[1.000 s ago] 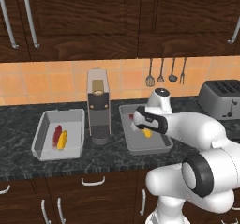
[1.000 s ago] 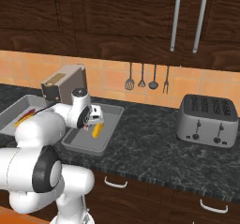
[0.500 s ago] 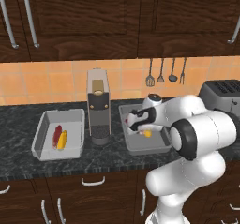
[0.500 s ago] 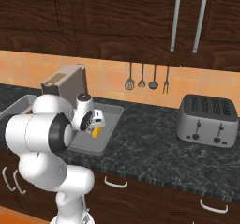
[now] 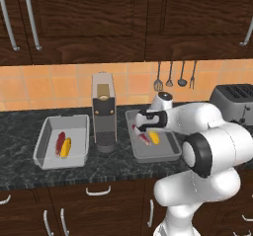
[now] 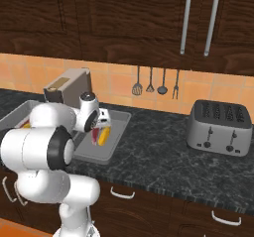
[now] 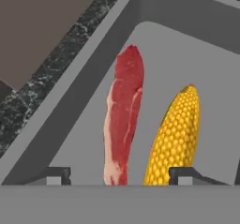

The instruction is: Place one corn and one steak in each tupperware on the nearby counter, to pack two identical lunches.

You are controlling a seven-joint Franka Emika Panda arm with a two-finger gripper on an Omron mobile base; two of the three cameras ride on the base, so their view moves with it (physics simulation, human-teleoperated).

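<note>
jaws stood spread over the right tub (image 5: 170, 152); lifting carelessly, the gripper (image 7: 119, 175) risked snagging the steak (image 7: 123, 123) or nudging the corn (image 7: 176, 134) out.

Speckled polished stone counter (image 5: 20, 168); matt grey plastic tupperware (image 7: 154, 45); marbled raw steak (image 7: 124, 120); pebbled corn (image 7: 176, 138); brushed-metal toaster (image 6: 218, 128); dark wood cabinets (image 5: 123, 22).

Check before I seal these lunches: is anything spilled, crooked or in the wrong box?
Nothing stands out. Each tupperware holds one steak beside one corn, lying flat.
</note>
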